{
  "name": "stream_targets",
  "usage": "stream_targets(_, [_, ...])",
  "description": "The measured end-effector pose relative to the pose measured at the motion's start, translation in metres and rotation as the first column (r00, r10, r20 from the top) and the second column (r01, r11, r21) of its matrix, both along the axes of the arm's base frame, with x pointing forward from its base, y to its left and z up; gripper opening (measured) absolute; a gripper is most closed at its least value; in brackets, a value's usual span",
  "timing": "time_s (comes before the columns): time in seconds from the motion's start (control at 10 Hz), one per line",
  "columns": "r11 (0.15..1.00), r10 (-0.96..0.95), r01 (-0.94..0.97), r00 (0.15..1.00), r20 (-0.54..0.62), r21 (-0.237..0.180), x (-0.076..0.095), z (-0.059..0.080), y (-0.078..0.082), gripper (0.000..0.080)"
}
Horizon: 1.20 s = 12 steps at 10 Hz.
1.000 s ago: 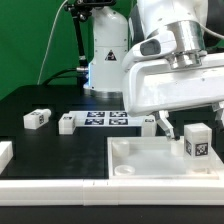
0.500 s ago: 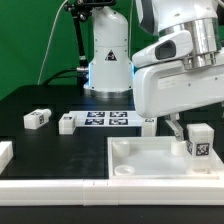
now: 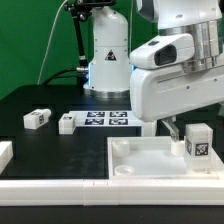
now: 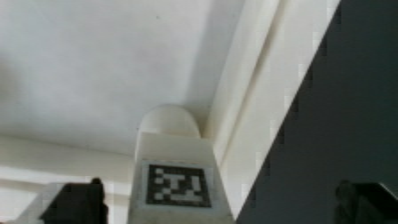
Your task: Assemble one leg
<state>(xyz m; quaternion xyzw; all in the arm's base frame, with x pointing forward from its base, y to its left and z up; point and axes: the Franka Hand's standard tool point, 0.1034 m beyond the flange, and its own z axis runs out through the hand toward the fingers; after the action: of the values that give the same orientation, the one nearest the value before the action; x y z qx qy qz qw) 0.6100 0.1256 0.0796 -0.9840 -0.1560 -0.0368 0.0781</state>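
One leg [image 3: 197, 140], a small white block with a black-and-white tag, stands upright on the large white panel [image 3: 140, 162] at the exterior view's right. My gripper [image 3: 173, 130] hangs just above the panel, with one finger on each side of this leg. In the wrist view the leg [image 4: 178, 165] lies between my dark fingertips [image 4: 79, 202], nearer one of them and touching neither. The gripper [image 4: 222, 205] is open and empty. Two more legs [image 3: 37, 118] [image 3: 67, 123] lie on the black table at the exterior view's left.
The marker board [image 3: 106, 118] lies behind the panel. A white part [image 3: 4, 153] sits at the left edge of the exterior view. A long white ledge [image 3: 60, 190] runs along the front. The robot base [image 3: 108, 55] stands at the back.
My gripper has shifted a little to the exterior view's right, closer to the upright leg, and the wrist has turned. The legs and the panel have not moved.
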Motion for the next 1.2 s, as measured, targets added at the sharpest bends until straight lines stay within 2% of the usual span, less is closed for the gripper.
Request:
stream_targets(0.1, [1.000, -0.012, 0.012, 1.000, -0.002, 0.000, 0.000, 0.000, 0.000, 0.0649])
stream_targets(0.2, [0.992, -0.129, 0.129, 0.991, -0.020, -0.001, 0.001, 0.000, 0.002, 0.0649])
stream_targets(0.3, [0.988, -0.151, 0.151, 0.988, -0.024, -0.005, 0.004, -0.001, 0.002, 0.0649])
stream_targets(0.5, [0.986, -0.169, 0.169, 0.985, -0.014, -0.008, 0.016, -0.001, -0.004, 0.0649])
stream_targets(0.7, [0.987, -0.157, 0.157, 0.987, -0.009, -0.013, 0.018, -0.002, -0.012, 0.0649])
stream_targets(1.0, [0.987, -0.160, 0.160, 0.987, -0.008, -0.010, 0.019, -0.001, -0.011, 0.0649])
stream_targets(1.2, [0.987, -0.158, 0.158, 0.987, -0.008, -0.010, 0.019, -0.001, -0.011, 0.0375])
